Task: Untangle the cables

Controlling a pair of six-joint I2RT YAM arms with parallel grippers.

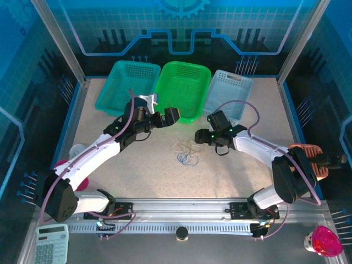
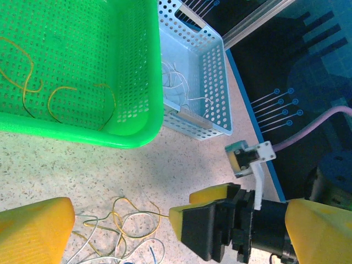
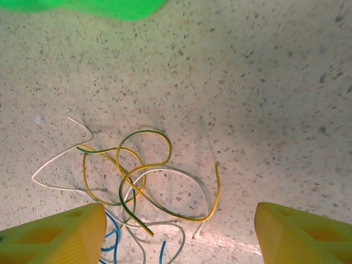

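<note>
The cables (image 1: 186, 152) lie in a small loose clump on the speckled table, between the two arms. Yellow-green, white and blue cords (image 3: 148, 181) cross each other just ahead of my right gripper (image 3: 180, 220), which is open and low over them with nothing held. The clump (image 2: 118, 231) also shows in the left wrist view, left of the right gripper's yellow pads (image 2: 181, 217). My left gripper (image 2: 179, 220) is open and empty, hovering near the green basket (image 1: 184, 88). Yellow cords (image 2: 55, 93) lie in that basket, and white cords (image 2: 176, 82) lie in the light blue basket (image 2: 212, 66).
A teal basket (image 1: 127, 85) stands at the back left beside the green one. A calculator (image 1: 52, 245) sits at the near left, a pink object (image 1: 324, 241) at the near right, and an orange-brown item (image 1: 311, 157) at the right edge.
</note>
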